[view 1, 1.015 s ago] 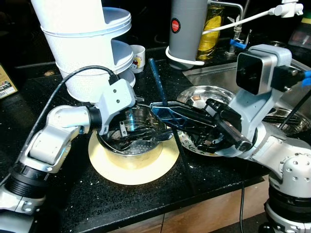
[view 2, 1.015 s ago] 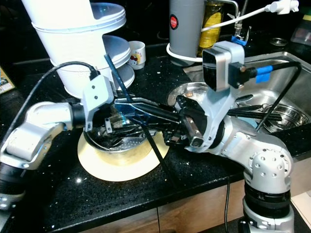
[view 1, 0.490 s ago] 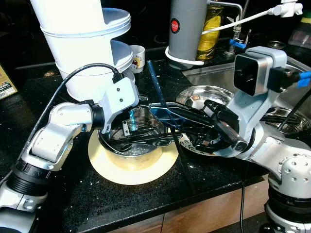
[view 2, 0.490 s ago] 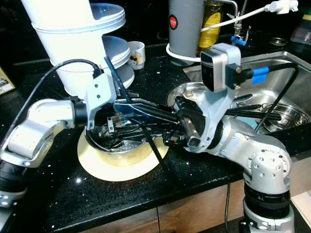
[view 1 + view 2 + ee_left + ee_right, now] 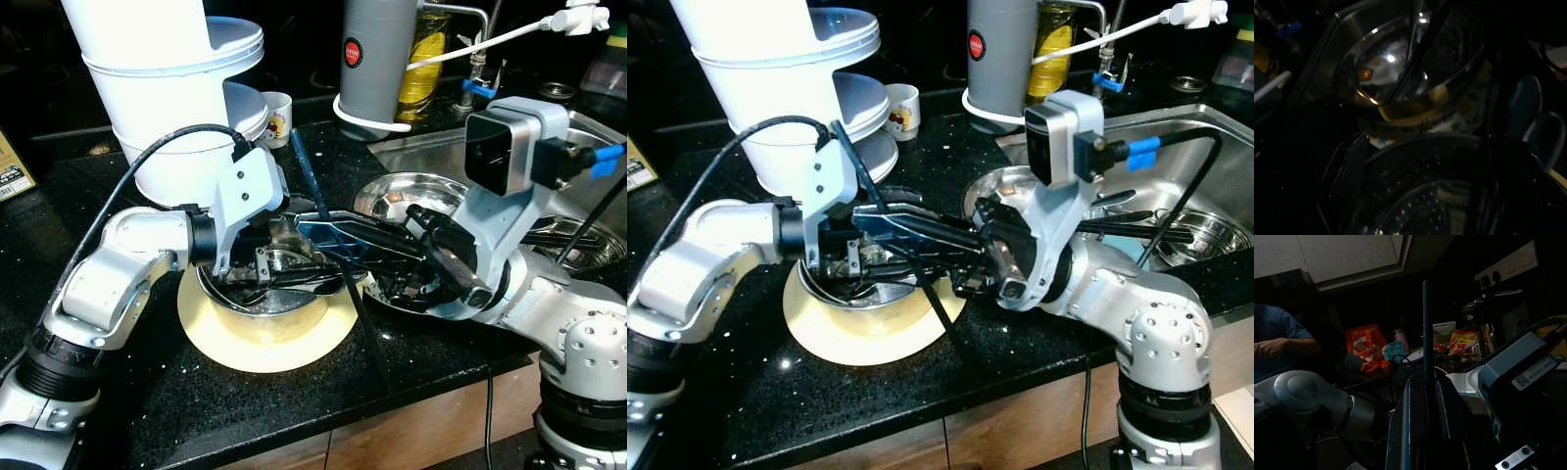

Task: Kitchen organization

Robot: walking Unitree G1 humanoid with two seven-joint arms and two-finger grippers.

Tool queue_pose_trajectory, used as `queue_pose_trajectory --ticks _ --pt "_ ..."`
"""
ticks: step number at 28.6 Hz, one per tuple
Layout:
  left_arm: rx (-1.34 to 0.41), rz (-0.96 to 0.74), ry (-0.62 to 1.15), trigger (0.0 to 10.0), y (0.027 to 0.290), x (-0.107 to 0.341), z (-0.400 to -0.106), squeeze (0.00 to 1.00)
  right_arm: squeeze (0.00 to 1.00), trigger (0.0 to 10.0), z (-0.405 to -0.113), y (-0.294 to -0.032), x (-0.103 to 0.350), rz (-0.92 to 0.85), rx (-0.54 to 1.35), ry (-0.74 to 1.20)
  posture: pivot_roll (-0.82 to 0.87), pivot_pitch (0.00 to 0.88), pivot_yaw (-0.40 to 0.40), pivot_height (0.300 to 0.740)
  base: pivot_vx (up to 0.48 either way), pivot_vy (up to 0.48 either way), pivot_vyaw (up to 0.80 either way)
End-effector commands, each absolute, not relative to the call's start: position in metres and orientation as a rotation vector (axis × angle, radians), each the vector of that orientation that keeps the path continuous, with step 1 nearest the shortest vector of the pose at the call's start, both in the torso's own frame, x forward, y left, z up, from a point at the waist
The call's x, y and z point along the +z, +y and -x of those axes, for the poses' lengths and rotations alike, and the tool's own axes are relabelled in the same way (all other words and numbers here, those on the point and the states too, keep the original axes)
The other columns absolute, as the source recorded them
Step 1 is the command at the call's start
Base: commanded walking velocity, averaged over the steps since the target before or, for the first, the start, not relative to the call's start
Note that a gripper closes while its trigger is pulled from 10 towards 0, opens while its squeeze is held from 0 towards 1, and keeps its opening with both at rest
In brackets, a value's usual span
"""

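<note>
Dark blue long-handled utensil (image 5: 312, 186) I've clamped in right gripper (image 5: 318, 227), over perforated steel bowl (image 5: 269, 294); left gripper's (image 5: 263, 262) above it, spread unclear.

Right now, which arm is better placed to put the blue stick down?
The right: its pincer is shut on the blue stick, while the left pincer is over the steel bowl.

The left gripper (image 5: 279, 257) hides most of the steel bowl (image 5: 257, 305); its fingers' state is unclear.
</note>
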State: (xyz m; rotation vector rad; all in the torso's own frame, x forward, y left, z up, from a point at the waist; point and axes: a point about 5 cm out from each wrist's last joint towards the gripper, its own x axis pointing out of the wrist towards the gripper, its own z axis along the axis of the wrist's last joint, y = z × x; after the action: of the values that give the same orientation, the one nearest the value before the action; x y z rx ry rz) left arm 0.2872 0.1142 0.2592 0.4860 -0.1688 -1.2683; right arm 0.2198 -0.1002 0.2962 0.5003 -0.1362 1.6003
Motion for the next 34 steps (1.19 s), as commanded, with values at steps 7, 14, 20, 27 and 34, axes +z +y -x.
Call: queue_pose_trajectory --ticks 7,14,20,27,34 --pt "-1.252 -0.577 -0.093 10.0 0.121 0.251 -0.286 0.00 0.00 10.0 -0.218 -0.100 0.296 -0.481 1.599 -0.139 0.01 0.000 0.032 0.740 0.000 0.000 0.00" --pt "-1.226 -0.595 -0.087 10.0 0.124 0.250 -0.289 0.00 0.00 10.0 -0.218 -0.099 0.296 -0.476 1.596 -0.138 0.01 0.000 0.031 0.740 0.000 0.000 0.00" --pt "-1.225 -0.588 -0.054 7.8 0.126 0.243 -0.290 0.00 0.00 10.0 -0.219 -0.098 0.296 -0.471 1.592 -0.133 0.01 0.000 0.031 0.740 0.000 0.000 0.00" --pt "-1.260 -0.560 -0.021 0.0 0.124 0.236 -0.287 0.00 0.00 10.0 -0.219 -0.098 0.295 -0.468 1.587 -0.130 0.01 0.000 0.032 0.740 0.000 0.000 0.00" --pt "-1.271 -0.555 -0.006 0.0 0.122 0.233 -0.285 0.00 0.00 10.0 -0.219 -0.098 0.295 -0.466 1.584 -0.128 0.01 0.000 0.032 0.740 0.000 0.000 0.00"
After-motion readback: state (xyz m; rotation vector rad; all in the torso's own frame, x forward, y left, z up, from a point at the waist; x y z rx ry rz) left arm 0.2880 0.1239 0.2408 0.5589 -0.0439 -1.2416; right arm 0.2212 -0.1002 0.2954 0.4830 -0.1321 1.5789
